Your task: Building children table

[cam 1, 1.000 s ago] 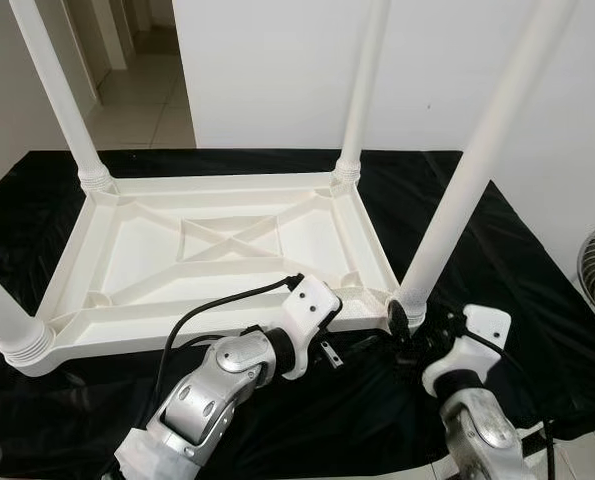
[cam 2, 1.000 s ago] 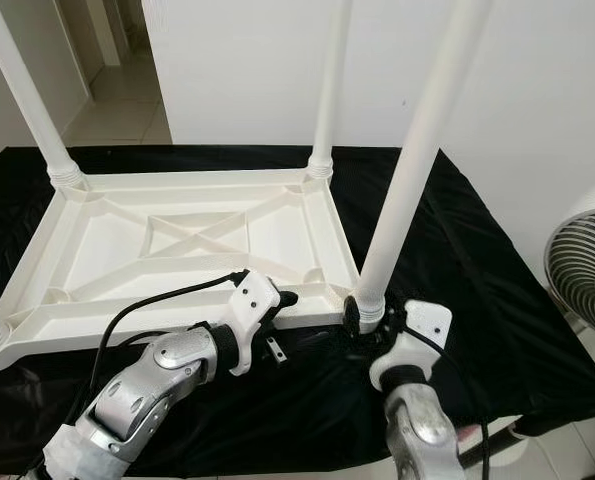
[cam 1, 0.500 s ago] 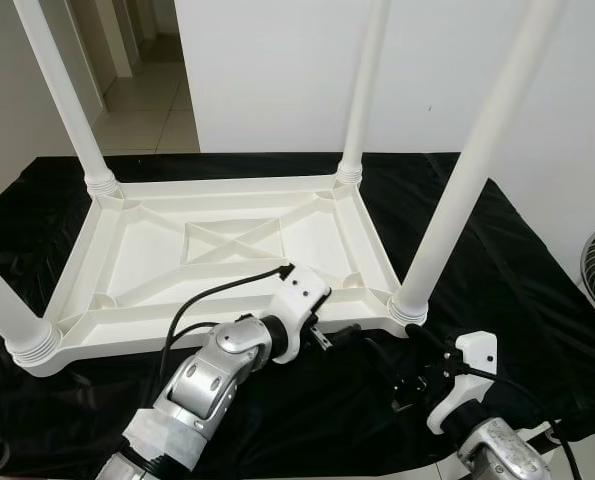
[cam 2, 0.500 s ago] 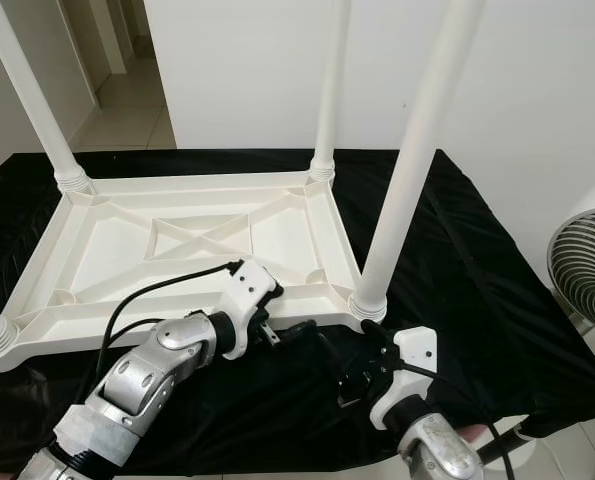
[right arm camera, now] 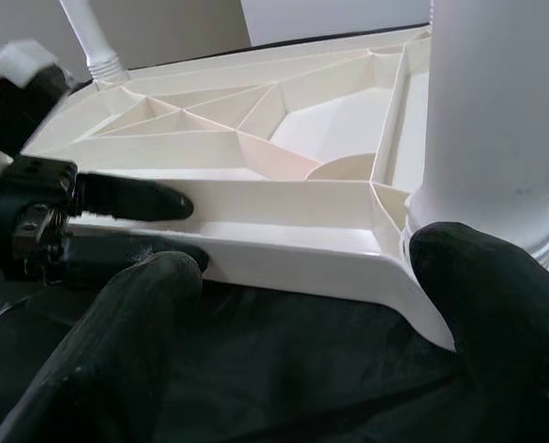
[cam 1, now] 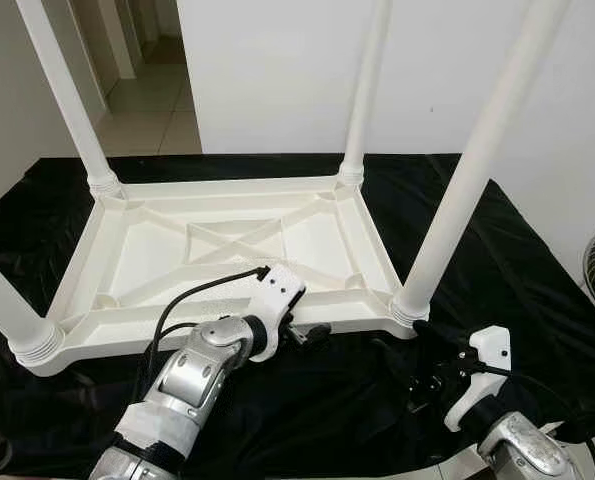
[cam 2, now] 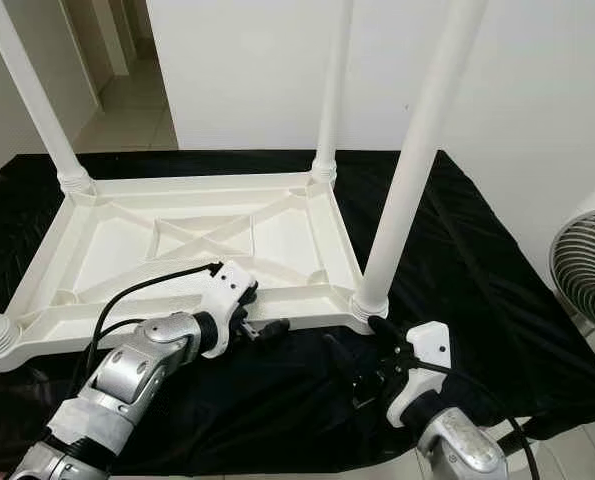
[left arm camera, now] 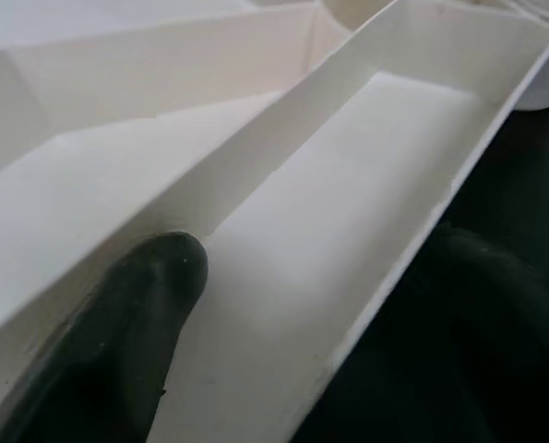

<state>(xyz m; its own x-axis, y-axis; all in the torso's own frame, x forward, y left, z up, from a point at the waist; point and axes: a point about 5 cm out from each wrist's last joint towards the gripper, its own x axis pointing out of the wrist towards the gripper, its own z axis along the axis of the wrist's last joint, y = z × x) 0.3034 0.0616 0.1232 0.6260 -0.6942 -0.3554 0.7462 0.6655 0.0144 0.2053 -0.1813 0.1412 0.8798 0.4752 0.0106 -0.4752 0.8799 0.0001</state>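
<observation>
On black cloth [cam 1: 537,260], left hand [cam 1: 307,333] straddles table [cam 1: 227,240] rim; right hand [cam 1: 422,365] open.

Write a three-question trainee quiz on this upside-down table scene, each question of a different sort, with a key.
1. True or false: the white table lies upside down on the black cloth with four legs pointing up.
2. Which gripper straddles the table's near rim? A) left gripper B) right gripper C) both
3. Fill in: beside the cloth, on the robot's right, stands a ___.

Key
1. True. All four legs stand in their corner sockets.
2. A. In the left wrist view one finger lies inside the rim channel and the other outside; the right gripper's jaws stand open, short of the near right leg.
3. fan
</observation>
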